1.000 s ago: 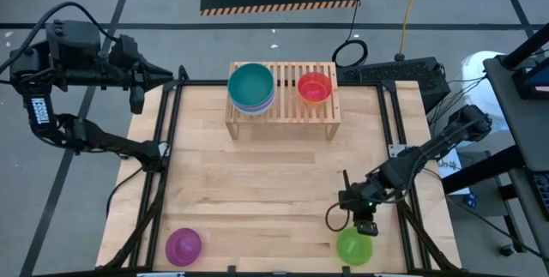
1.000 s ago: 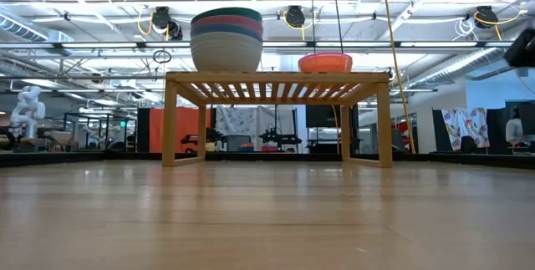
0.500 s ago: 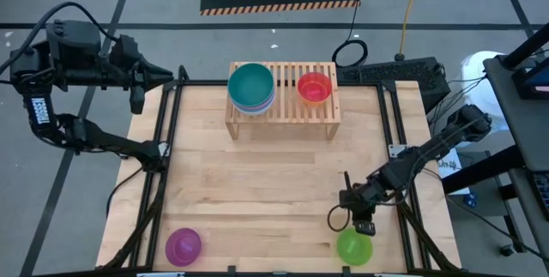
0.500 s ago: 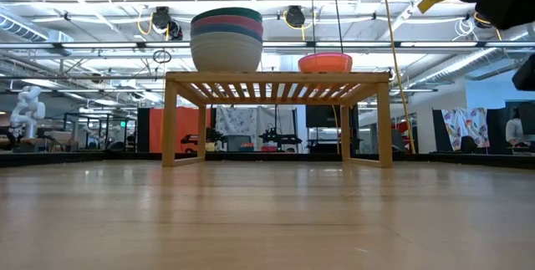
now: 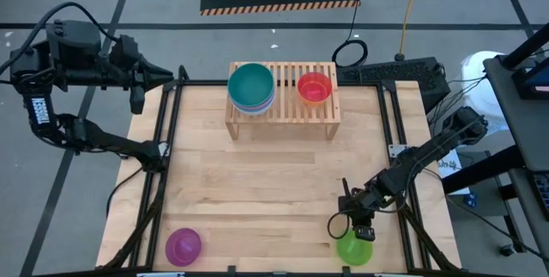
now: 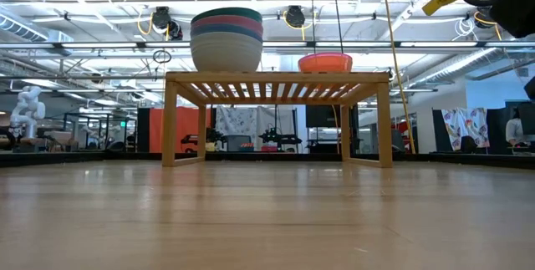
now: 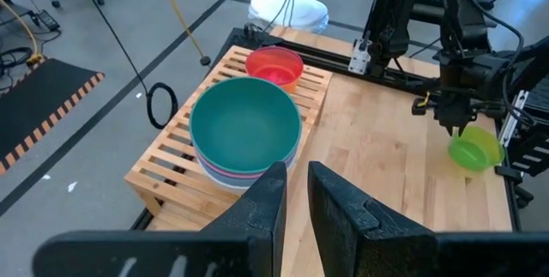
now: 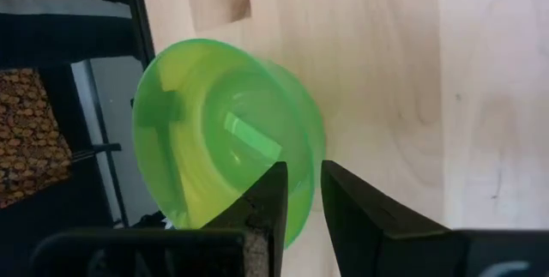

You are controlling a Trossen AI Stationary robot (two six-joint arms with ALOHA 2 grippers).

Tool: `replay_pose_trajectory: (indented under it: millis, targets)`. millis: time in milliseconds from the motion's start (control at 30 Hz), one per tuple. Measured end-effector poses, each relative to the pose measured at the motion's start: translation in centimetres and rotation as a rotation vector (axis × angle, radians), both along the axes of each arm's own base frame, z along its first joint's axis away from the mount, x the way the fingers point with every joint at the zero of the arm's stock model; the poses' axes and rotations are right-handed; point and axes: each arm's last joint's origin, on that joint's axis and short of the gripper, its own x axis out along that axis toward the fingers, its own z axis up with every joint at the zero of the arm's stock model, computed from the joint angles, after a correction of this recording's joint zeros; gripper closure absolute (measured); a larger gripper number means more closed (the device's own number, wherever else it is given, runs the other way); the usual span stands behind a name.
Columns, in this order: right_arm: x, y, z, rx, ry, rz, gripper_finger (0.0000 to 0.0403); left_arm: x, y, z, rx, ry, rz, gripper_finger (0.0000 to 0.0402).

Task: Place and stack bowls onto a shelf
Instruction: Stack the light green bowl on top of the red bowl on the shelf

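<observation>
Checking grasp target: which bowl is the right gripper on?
The green bowl at the table's near right corner; right gripper straddles its rim. Purple bowl sits untouched near left.
</observation>
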Motion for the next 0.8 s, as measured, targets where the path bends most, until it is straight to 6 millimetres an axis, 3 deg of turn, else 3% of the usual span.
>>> replay_pose_trajectory:
  millis: [800]
  targets:
    - [0.29,0.20,0.14,0.007,-0.054,0.018,0.0337,0.00,0.00,0.00,-0.008,-0.003,0.005,0.0346]
